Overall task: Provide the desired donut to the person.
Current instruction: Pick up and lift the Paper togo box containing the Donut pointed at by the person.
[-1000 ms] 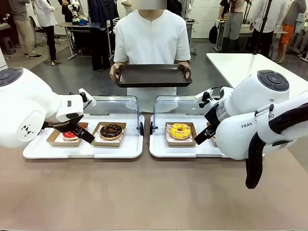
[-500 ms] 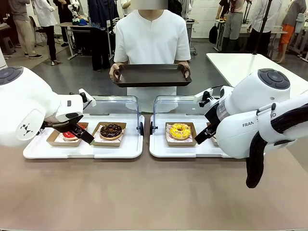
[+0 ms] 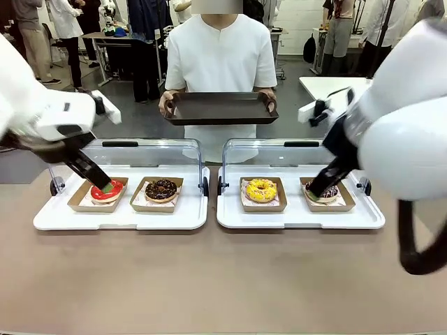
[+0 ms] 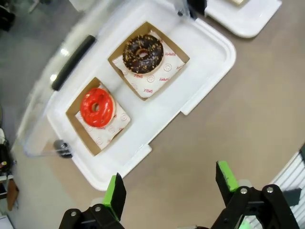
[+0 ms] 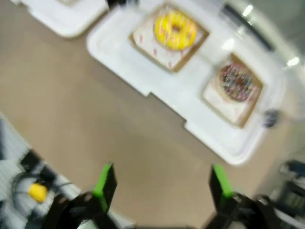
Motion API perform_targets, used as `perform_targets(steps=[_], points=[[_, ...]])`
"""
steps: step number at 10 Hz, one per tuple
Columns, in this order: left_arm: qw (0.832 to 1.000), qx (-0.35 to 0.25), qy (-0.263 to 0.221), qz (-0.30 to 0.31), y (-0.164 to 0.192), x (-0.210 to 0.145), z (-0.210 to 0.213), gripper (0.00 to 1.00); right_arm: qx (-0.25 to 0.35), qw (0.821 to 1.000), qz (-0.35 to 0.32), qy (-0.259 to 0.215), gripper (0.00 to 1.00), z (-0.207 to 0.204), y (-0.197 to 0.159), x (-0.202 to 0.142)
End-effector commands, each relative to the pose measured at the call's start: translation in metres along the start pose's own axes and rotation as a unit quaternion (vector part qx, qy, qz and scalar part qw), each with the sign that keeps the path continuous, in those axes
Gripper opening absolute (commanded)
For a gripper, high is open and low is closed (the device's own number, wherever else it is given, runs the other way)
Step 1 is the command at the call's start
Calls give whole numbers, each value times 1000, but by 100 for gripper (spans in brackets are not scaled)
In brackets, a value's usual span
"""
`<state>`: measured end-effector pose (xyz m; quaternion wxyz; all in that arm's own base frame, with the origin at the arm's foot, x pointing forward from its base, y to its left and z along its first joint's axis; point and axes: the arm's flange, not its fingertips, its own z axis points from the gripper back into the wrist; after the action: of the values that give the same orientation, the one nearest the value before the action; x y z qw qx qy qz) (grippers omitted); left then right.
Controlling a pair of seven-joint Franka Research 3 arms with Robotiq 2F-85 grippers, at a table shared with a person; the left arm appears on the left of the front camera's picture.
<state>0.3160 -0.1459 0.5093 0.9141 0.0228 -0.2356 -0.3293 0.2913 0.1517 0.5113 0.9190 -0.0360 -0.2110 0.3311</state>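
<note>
1. Left gripper (image 4: pixel 169 177): it hangs high above the table (image 3: pixel 209 279). The fingers are spread wide, with nothing between the green pads (image 4: pixel 115 191). In the front view, the fingertips overlap the red donut (image 3: pixel 107 190). The left wrist view shows the gripper well apart from it.

2. Right gripper (image 5: pixel 162 174): it also hangs above the table. The fingers are spread wide and hold nothing. In the front view, the fingertips overlap the dark sprinkled donut (image 3: pixel 325 191).

3. Donuts: there are four, each in its own open cardboard box (image 3: pixel 159 204).
   - The left white tray (image 3: pixel 119 218) holds the red donut. The chocolate donut (image 3: pixel 161 188) sits just beside it at 3 o'clock.
   - The right white tray (image 3: pixel 300 219) holds the yellow donut (image 3: pixel 261 189). The dark sprinkled donut sits at 3 o'clock of it.
   - Which donut is wanted cannot be told.

4. Lids: a clear lid (image 3: pixel 157 150) stands raised at the 12 o'clock edge of each white tray.

5. Person (image 3: pixel 221 63): the person stands at the 12 o'clock side of the table and holds a dark tray (image 3: pixel 221 109) level. The dark tray carries nothing. It is well apart from both grippers.

6. Left wrist view: the red donut lies at 9 o'clock of the picture centre. The chocolate donut lies at 12 o'clock.
</note>
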Motion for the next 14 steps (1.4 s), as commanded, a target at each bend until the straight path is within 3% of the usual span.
perform_targets(steps=[1,3,4,8,9,11,12,14], points=[[1000,13,-9,12,-11,0,35,100,-42,999,-8,14,100,57,2,-6],[998,53,-27,11,-15,0,52,100,-92,996,-8,6,100,78,0,-3],[1000,13,-16,0,-5,-3,48,100,-32,999,-4,2,100,70,4,-16],[1000,17,-19,2,-6,-1,53,100,-48,999,-2,6,100,81,3,-16],[997,-65,-46,10,10,-4,58,100,52,999,-11,-2,100,78,-21,-23],[967,-220,-128,7,38,-14,72,100,173,984,-24,-46,100,80,-79,-49],[940,-289,-182,-11,56,-22,80,100,244,964,-23,-107,100,84,-108,-66],[891,-368,-263,-42,90,-40,89,100,310,918,0,-246,100,99,-150,-94]])
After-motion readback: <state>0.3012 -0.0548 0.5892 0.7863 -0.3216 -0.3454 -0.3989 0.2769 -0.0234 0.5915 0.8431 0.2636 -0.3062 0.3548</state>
